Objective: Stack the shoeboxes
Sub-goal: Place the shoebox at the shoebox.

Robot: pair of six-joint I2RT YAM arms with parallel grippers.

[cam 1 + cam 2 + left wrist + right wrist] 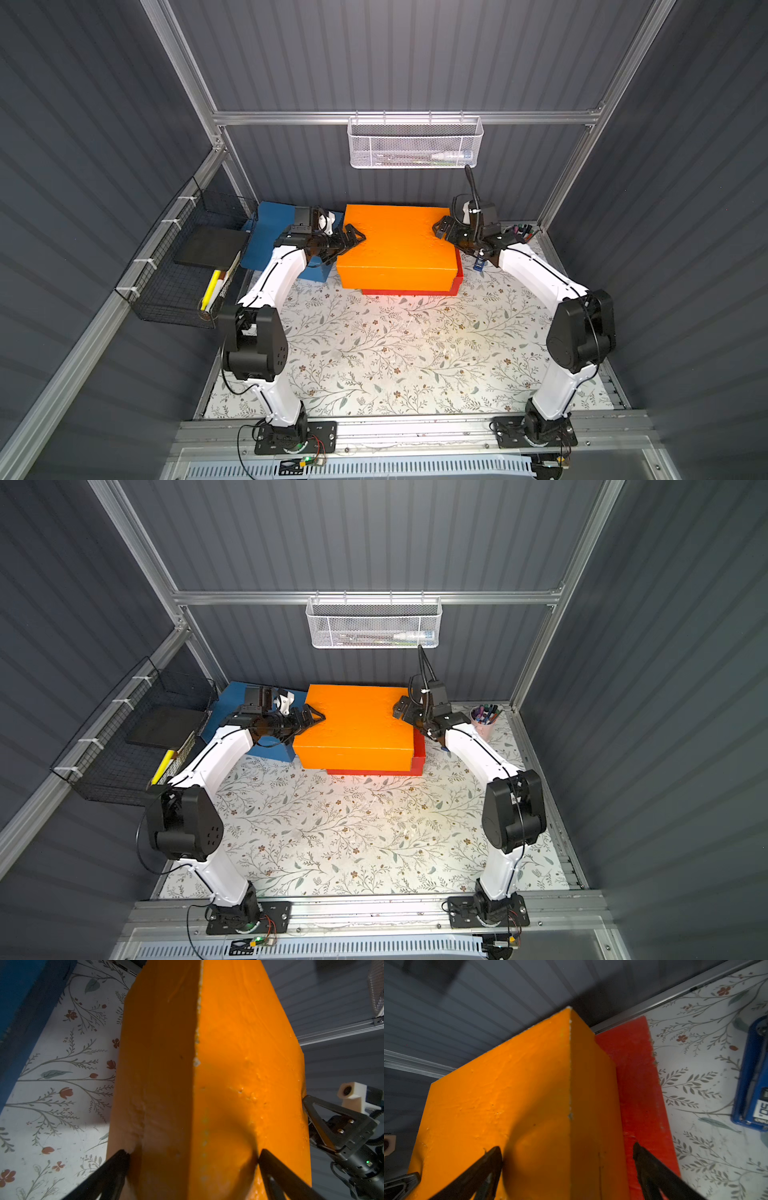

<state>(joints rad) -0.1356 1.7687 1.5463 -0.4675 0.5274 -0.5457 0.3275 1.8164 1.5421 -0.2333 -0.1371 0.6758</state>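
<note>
The orange shoebox [395, 245] [357, 729] lies on the red shoebox [456, 282] [417, 756], shifted left so a strip of red shows at the right and front. Behind my left arm, at the back left, sits the blue shoebox [270, 216] [232, 700]. My left gripper [356, 240] [192, 1153] is open, its jaws wide around the orange box's left end edge [207, 1064]. At the right end, my right gripper [438, 230] [566, 1149] is open too. One of its fingers is over the orange top [508, 1095], the other over the red lid [633, 1084].
A black wire basket [174, 266] on the left wall holds a flat black pad [212, 247] and markers. A white mesh basket [415, 143] hangs on the back wall. A pink cup of pens [484, 721] and a small blue object [753, 1084] stand at the back right. The floral mat [395, 353] spreads in front.
</note>
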